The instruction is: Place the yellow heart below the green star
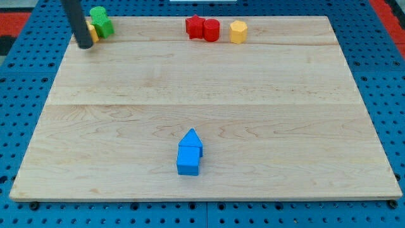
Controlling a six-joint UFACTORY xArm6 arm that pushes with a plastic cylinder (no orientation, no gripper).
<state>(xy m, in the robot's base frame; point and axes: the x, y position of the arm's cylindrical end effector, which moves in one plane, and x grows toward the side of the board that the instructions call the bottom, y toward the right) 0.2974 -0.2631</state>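
A dark rod reaches down into the top left corner of the wooden tabletop (209, 82), my tip (84, 45) resting on the wood close to the tabletop's left edge. There are no fingers on this arm, only the straight rod, so nothing is clamped. Just to the right of my tip, and partly hidden behind the rod, sits a small yellow block (93, 32), apparently the yellow heart, though too little of it shows to make out the shape. It touches the green star (100, 21), which lies just beyond it toward the top edge and slightly right, its outline foreshortened. My tip is at the left side of the yellow block, touching it or nearly so; the exact contact cannot be told.

Along the top edge, near its middle, a red star-like block (195, 26) and a red round block (211, 30) sit pressed together, with a yellow hexagonal block (238, 31) just beside them on the right, apart by a narrow gap.

Well apart from all these, near the middle of the bottom edge, two blue blocks touch each other: a blue pointed block (191, 140) and, directly below it, a blue cube (188, 161)
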